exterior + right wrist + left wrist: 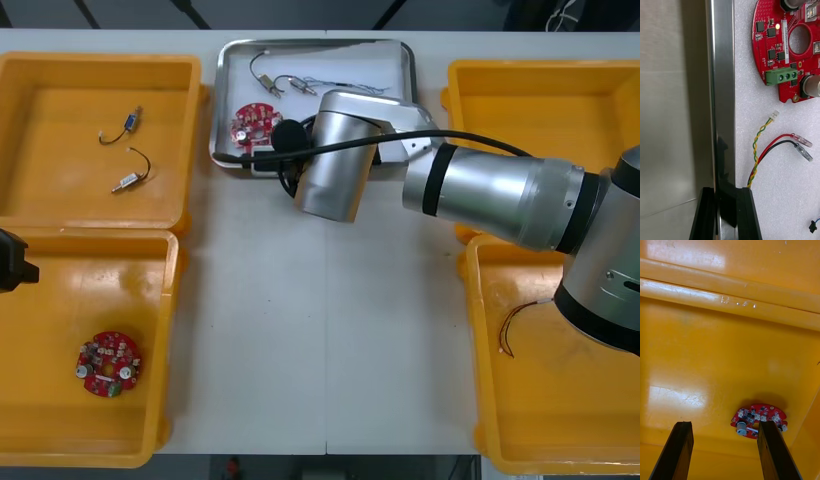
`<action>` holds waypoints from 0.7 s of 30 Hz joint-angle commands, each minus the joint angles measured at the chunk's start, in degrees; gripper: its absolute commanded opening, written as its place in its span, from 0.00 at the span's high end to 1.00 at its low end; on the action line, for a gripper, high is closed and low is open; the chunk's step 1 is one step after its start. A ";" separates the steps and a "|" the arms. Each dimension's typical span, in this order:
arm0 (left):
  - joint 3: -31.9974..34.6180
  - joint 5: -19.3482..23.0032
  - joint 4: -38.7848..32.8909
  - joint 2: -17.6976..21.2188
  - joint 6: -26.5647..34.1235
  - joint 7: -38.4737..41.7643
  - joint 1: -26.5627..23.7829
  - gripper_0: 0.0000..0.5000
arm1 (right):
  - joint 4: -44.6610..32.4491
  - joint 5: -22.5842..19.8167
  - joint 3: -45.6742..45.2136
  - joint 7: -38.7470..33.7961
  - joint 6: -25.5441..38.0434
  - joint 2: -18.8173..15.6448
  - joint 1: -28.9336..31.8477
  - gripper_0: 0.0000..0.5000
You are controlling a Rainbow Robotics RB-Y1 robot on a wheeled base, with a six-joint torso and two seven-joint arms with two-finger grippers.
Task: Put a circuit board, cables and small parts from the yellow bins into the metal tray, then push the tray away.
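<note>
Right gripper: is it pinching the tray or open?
Shut on the metal tray: the right gripper has one finger each side of the rim. The left gripper hangs open over a yellow bin.

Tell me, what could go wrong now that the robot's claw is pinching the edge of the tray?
1. The right gripper grips only the metal tray by its thin rim, so it may slip or tip the tray when pushing.
2. The twisted yellow and green cable ends right beside one finger and could get dragged.
3. The red circuit board lies loose and may slide.
The left gripper hangs open over a yellow bin.
</note>
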 commanded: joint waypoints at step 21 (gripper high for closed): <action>1.78 -0.56 -1.23 -0.26 0.50 -3.50 0.46 0.00 | 8.75 -0.28 -2.08 3.34 -11.90 1.04 -5.38 0.54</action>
